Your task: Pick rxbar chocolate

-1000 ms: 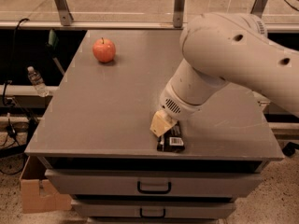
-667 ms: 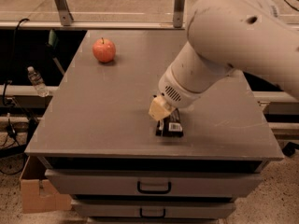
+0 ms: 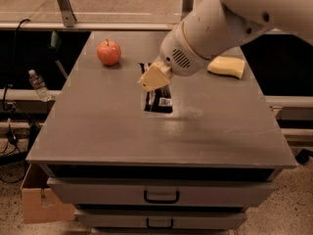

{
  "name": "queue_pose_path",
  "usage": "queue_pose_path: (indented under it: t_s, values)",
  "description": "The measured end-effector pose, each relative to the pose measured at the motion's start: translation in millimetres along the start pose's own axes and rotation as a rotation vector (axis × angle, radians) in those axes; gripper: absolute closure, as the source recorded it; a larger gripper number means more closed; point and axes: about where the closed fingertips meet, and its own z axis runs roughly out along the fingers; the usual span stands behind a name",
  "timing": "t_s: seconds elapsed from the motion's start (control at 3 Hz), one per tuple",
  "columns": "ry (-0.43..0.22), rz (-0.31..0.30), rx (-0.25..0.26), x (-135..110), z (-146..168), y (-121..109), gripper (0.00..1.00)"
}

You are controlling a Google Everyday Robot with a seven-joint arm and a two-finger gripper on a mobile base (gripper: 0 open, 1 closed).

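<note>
The chocolate bar (image 3: 157,103) hangs from the gripper above the grey table (image 3: 98,126), its long side pointing down. It is a thin black rectangle of wrapper with a pale strip down its left side and a white barcode label (image 3: 165,102) near its lower end. The gripper (image 3: 153,77) holds the upper half of the bar and hides that part; only a dark sliver shows behind it. Its tip looks like a blunt tan wedge, and it is closed on the wrapper. Behind it rises the arm (image 3: 210,33), a thick, smooth white shell with a small vent grille, coming in from the back right corner.

A round red apple (image 3: 108,52) stands toward the back left corner, well apart from the bar. A yellow sponge (image 3: 226,66), soft-edged and oblong, lies near the right edge. The tabletop is matte and faintly scuffed. Below the front edge are grey drawers (image 3: 98,192) with dark handles.
</note>
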Motion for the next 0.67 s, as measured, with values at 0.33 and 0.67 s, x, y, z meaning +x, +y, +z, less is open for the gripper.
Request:
queue_pose_path:
  t_s: [0.33,0.67]
  values:
    - [-0.218,-0.057,-0.122,-46,-8,-10,1.0]
    - [-0.434,-0.104,-0.282,-84,-7,-14,1.0]
